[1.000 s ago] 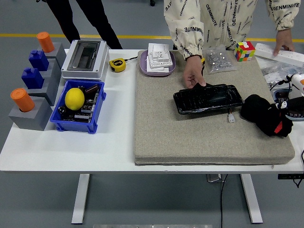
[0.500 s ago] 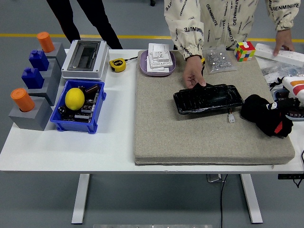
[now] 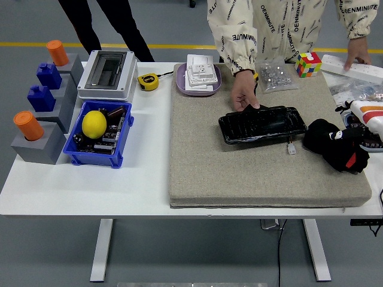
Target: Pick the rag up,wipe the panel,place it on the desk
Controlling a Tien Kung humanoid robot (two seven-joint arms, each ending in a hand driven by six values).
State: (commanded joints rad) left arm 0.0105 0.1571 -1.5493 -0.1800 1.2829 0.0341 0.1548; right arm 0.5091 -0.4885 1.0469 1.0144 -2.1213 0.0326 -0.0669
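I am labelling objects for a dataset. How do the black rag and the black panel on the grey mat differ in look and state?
The rag is a soft, matte, crumpled heap with a red patch; the panel is a flat, glossy, rigid tray shape. The rag lies at the mat's right edge, where the right hand reaches it; the panel lies nearer the middle, held at its far edge by a person's hand. Both are black and rest on the mat.

One view from high on the robot's side, looking forward and down over the whole white table [image 3: 143, 179], near edge at the bottom.
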